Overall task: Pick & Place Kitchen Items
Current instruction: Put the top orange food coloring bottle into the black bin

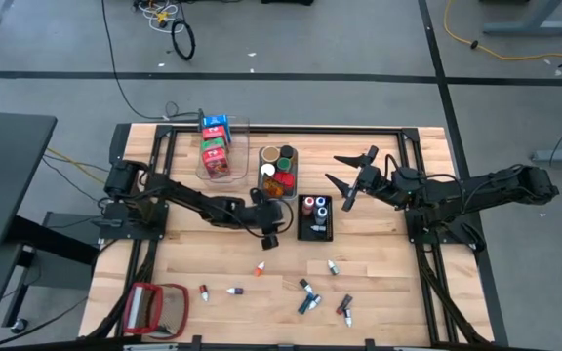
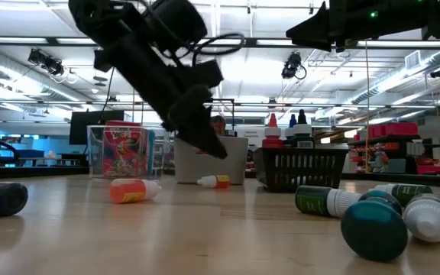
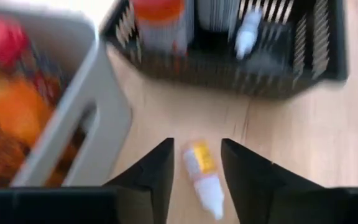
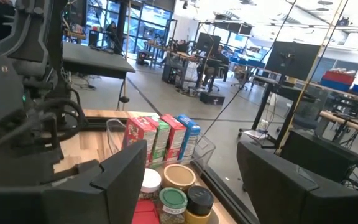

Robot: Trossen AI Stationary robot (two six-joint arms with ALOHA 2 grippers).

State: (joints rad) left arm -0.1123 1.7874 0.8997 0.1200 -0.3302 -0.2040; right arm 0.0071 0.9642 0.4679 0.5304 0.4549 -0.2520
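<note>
One small bottle (image 3: 202,177), white with a yellow-orange label, lies on its side on the wooden table (image 1: 379,263), below the two spread fingers of the left gripper (image 3: 194,171). Its long axis runs roughly along the gripper's line of reach, slightly slanted, with one end pointing back toward the wrist, so the fingers stand above either side of its narrow width. The jaws are open wider than the bottle and, as far as the left wrist view shows, touch neither side of it. The bottle rests in the bare gap between the grey bin (image 3: 98,99) of round jars and the black basket (image 3: 291,68) of capped bottles, near the table's middle. From overhead the left gripper (image 1: 266,232) reaches down at this spot, far nearer than the right gripper (image 1: 351,175), which hangs raised and wide open beside the basket's far edge. Lowering the gripper before closing across the bottle's width appears to be the next requirement. Several other little bottles (image 1: 306,298) lie scattered toward the table's near edge, well apart.
</note>
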